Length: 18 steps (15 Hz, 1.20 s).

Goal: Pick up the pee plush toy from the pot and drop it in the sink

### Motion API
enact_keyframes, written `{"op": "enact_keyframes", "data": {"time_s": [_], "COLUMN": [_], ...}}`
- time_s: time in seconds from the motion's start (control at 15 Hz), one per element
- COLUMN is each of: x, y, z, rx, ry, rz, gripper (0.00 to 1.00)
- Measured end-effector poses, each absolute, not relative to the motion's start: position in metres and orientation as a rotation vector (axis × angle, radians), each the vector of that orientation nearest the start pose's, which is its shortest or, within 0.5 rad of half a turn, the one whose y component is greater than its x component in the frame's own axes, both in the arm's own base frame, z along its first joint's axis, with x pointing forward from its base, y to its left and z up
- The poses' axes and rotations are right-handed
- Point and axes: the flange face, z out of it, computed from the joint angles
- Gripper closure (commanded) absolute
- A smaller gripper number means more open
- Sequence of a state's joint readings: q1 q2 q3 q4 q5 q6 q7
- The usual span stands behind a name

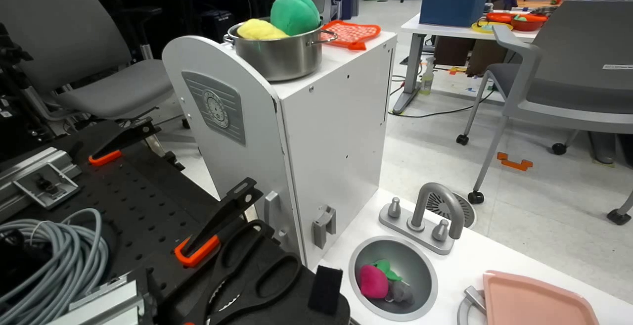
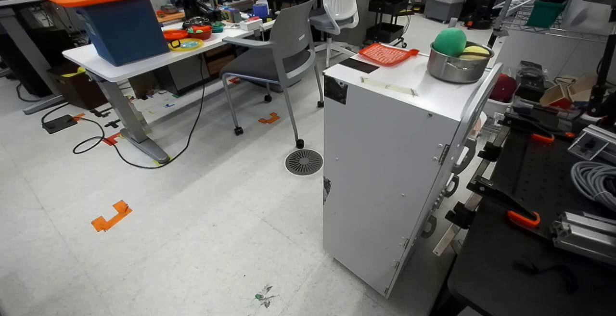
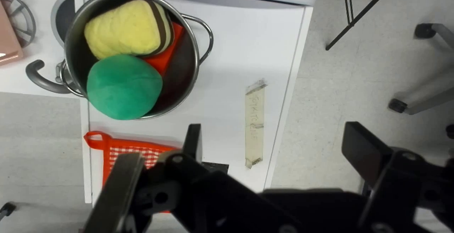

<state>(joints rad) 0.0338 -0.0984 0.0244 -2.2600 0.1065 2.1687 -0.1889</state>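
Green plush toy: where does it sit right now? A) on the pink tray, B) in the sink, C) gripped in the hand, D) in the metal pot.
D: the wrist view shows the green toy in the pot, beside the yellow plush, with the hand open and apart from it.
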Motion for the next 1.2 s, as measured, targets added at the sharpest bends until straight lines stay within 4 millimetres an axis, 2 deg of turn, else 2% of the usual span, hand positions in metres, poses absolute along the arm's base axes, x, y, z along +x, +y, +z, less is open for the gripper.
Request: {"op": "enact_keyframes", "data": {"time_s": [0.27, 0.53, 0.73, 0.93, 1.2], "x": [0.489, 0.480, 0.478, 0.478, 0.486], "y": [0.018, -0.011, -0.044, -0.073, -0.085], "z": [0.421, 0.425, 0.415, 0.395, 0.367], "rx": [-3.075, -3.112, -3.114, -3.110, -3.102], "ry": [-0.309, -0.213, -0.068, 0.081, 0.166], "rz": [0.014, 0.016, 0.046, 0.111, 0.194], "gripper": [0.00, 0.00, 0.00, 0.00, 0.00]}}
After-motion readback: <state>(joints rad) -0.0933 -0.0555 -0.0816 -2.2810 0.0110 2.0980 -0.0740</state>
